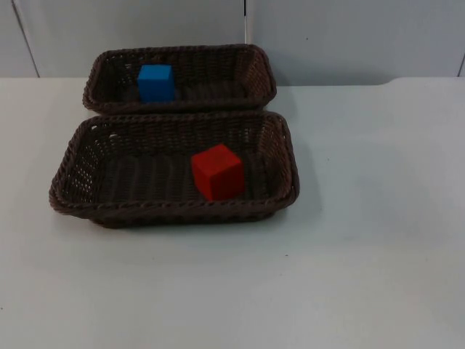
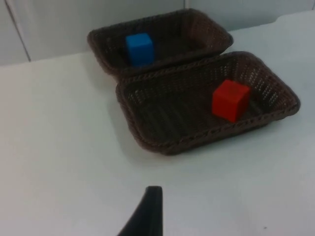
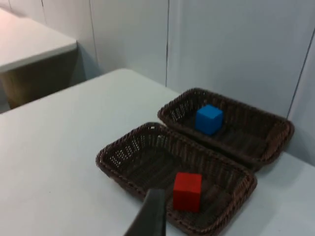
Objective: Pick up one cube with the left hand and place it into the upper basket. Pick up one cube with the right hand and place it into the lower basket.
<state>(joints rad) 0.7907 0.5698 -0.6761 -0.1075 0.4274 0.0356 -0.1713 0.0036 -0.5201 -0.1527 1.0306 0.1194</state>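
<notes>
Two dark brown wicker baskets stand side by side on the white table. The upper basket [image 1: 256, 69] [image 2: 206, 29] [image 3: 275, 130] holds a blue cube [image 1: 155, 82] [image 2: 139, 48] [image 3: 208, 119] in its left part. In the lower basket [image 1: 76, 163] [image 2: 133, 115] [image 3: 115, 157] a red cube [image 1: 217, 171] [image 2: 230, 100] [image 3: 187, 191] rests right of the middle. My left gripper [image 2: 147, 211] hangs well back from the baskets over bare table. My right gripper [image 3: 150, 214] is raised high and away from both baskets. Neither touches a cube.
The grey partition wall [image 1: 327, 36] stands right behind the upper basket. White table top [image 1: 363, 254] stretches in front of and to the right of the baskets. A second white table [image 3: 29, 44] stands beyond this one's edge in the right wrist view.
</notes>
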